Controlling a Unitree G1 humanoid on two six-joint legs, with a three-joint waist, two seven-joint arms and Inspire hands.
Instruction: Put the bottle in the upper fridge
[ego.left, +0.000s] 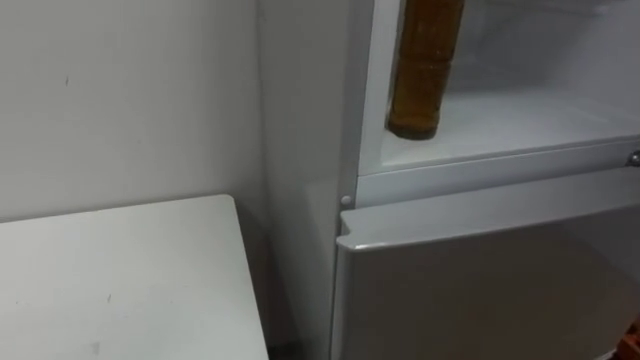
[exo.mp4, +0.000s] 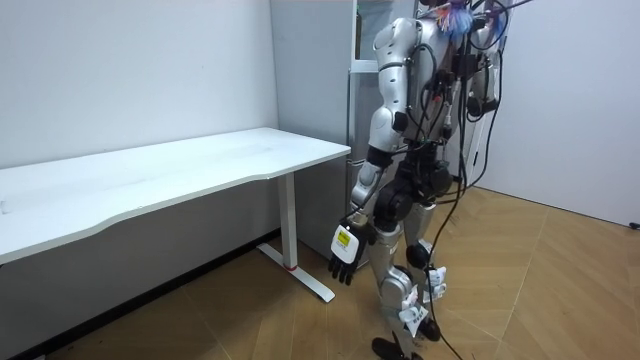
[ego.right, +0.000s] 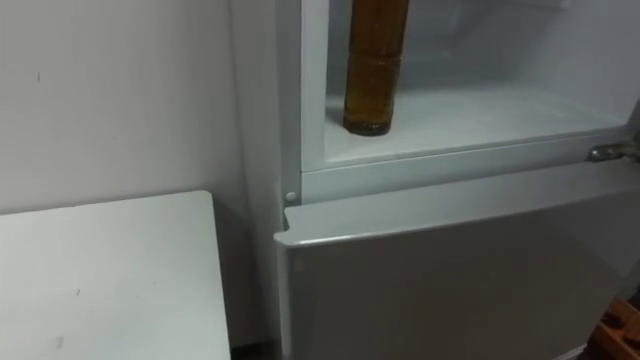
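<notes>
Bottle (ego.left: 425, 65) stands upright at the front left corner of the upper fridge shelf (ego.left: 520, 125), left hand (exo.mp4: 345, 252) hangs slack-fingered and empty; placing looks done, so you likely only need to close up.

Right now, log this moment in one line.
bottle: upright in upper fridge, near its left front corner | lower door: shut | left hand: open, hanging at side

A: Access to the upper compartment?
B: Open. Tall brown ribbed bottle (ego.left: 425, 70) blocks the front-left corner of the white fridge shelf (ego.left: 540, 115); shelf bare to its right.
A: Below?
B: Closed white lower door (ego.left: 480, 285); white worktop (ego.left: 120, 275) beside it, left.
</notes>
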